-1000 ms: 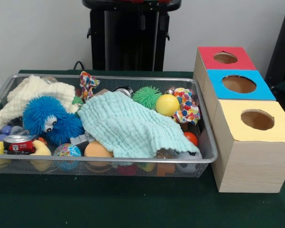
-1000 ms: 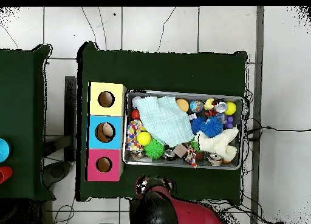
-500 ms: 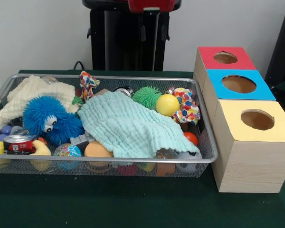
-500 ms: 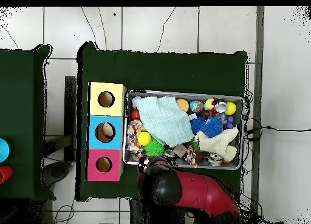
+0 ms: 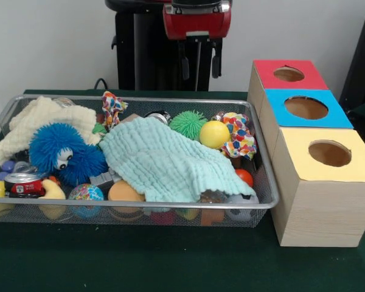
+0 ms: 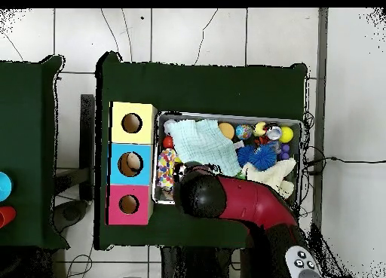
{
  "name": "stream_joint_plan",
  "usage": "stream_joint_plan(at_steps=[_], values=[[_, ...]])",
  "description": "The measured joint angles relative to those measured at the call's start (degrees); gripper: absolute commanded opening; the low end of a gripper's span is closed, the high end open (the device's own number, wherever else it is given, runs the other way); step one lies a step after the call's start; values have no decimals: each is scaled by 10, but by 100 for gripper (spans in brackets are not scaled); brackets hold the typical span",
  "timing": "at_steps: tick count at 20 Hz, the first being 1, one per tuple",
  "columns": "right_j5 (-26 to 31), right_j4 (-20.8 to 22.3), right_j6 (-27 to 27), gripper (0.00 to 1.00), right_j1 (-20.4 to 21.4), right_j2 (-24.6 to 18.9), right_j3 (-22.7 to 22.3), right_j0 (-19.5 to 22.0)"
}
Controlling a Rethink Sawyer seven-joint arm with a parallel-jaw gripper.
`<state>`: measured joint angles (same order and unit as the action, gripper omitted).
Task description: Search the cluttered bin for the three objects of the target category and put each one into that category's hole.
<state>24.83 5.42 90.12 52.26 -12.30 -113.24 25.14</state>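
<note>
My pincer (image 5: 200, 61) hung above the bin's (image 5: 264, 182) twelve-o'clock rim. Inside the bin, the cloth (image 5: 164, 161) lay over the middle, the fuzzy toy (image 5: 64, 152) at its nine o'clock. The row of boxes (image 5: 319, 182) stood on the table (image 5: 140, 261), touching the bin at three o'clock.

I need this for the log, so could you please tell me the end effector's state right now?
End effector: open and empty, hanging above the back of the silver wire-mesh bin.
</note>
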Motion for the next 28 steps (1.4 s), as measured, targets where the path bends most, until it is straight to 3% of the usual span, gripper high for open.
stream_joint_plan(at_steps=[12,28], values=[[11,-3,0,100,-71,-3,111,-4],[11,-1,0,100,-134,-6,163,19]])
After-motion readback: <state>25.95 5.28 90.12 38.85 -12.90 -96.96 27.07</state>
